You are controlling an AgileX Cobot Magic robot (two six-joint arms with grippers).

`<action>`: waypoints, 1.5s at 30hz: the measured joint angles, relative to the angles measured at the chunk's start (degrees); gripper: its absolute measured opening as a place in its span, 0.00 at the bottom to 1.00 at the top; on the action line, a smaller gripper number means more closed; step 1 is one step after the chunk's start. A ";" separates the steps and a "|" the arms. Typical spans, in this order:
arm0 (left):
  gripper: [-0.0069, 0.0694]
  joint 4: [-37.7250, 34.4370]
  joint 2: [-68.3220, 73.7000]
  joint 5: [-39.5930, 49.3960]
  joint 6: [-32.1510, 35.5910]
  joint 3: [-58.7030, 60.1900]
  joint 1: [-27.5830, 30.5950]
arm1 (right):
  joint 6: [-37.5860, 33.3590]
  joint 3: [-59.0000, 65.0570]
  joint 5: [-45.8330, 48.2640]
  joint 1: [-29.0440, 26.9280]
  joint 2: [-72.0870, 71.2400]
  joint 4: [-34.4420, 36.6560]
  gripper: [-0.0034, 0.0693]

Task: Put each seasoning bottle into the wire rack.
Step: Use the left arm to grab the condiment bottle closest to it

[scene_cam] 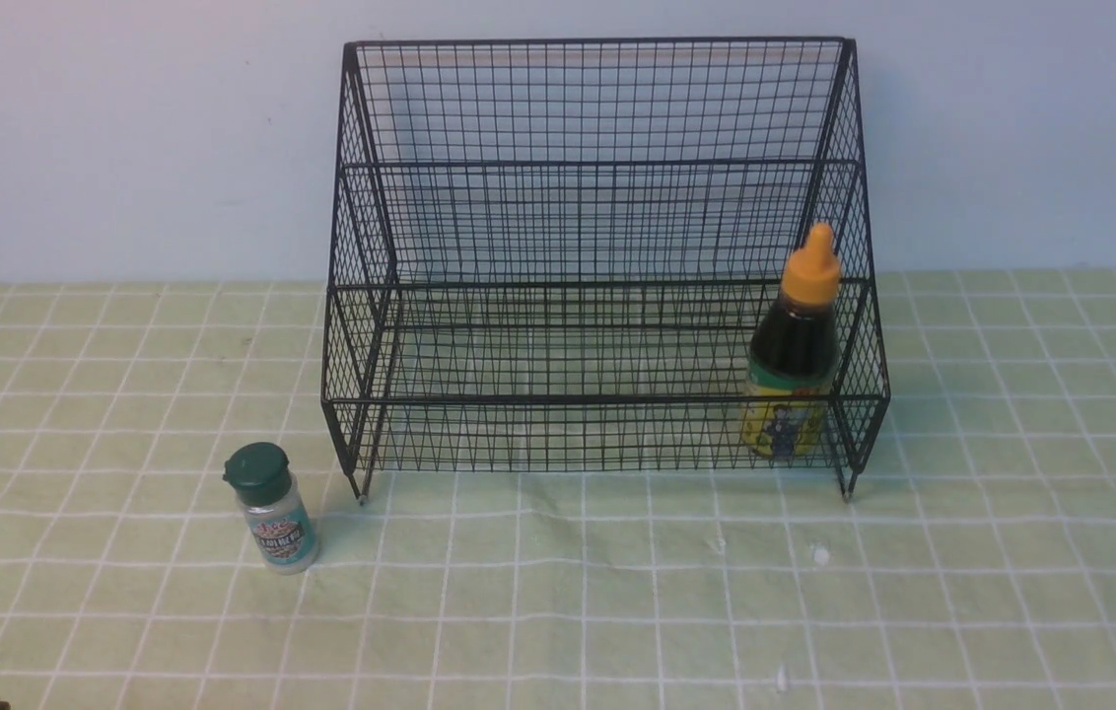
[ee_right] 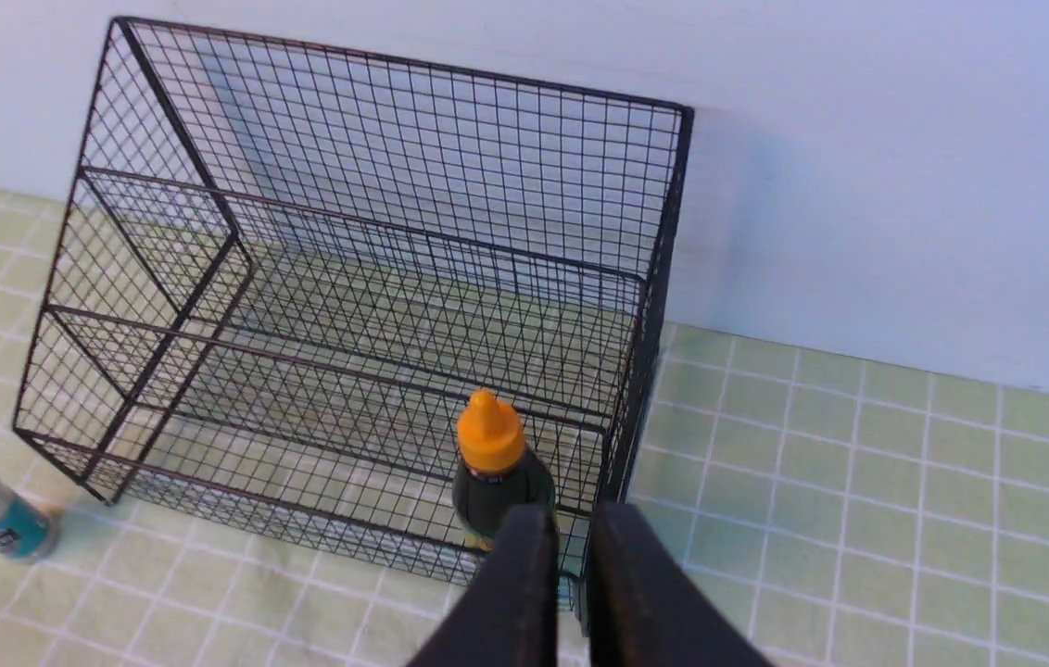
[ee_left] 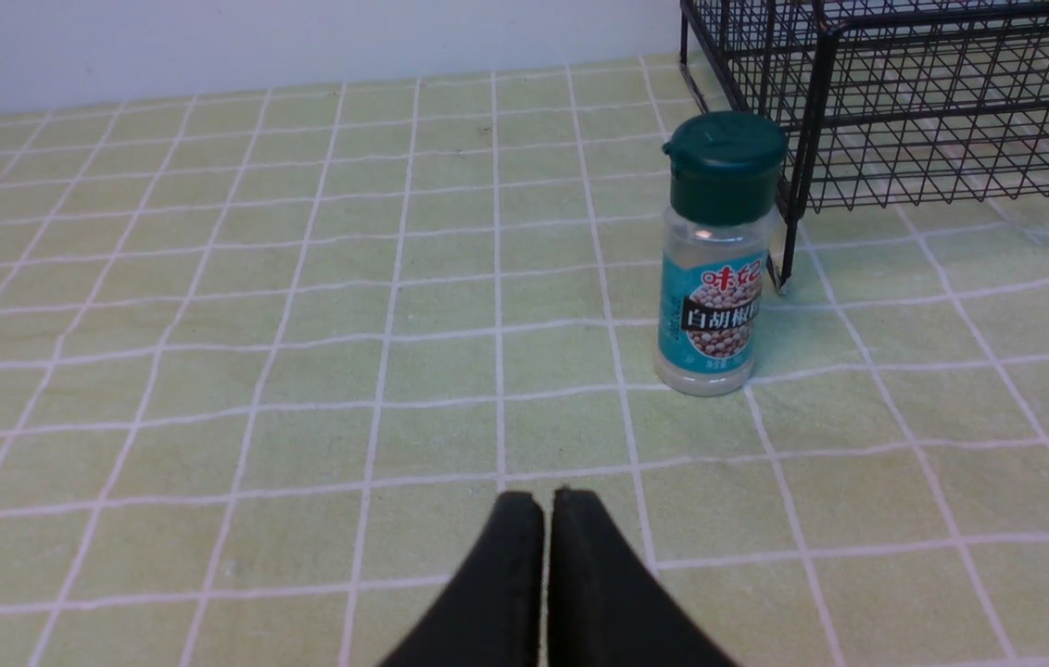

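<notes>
Your left gripper (ee_left: 545, 496), jaws pressed together and empty, is nearer the small clear shaker with dark green cap and teal label (ee_left: 717, 259), upright on the green checked tablecloth (scene_cam: 617, 592) beside the black wire-mesh rack's (scene_cam: 597, 399) left front leg; the right gripper (ee_right: 571, 509), nearly closed, holds nothing.

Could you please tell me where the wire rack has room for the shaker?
The wire rack's lower tier is bare from its left wall to the dark bottle in its right corner, the only crowded spot; the upper tier is bare throughout.
</notes>
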 joint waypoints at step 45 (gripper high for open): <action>0.08 0.00 -0.01 0.06 0.00 0.00 0.00 | 4.82 90.77 -48.11 -17.66 -60.19 -9.32 0.03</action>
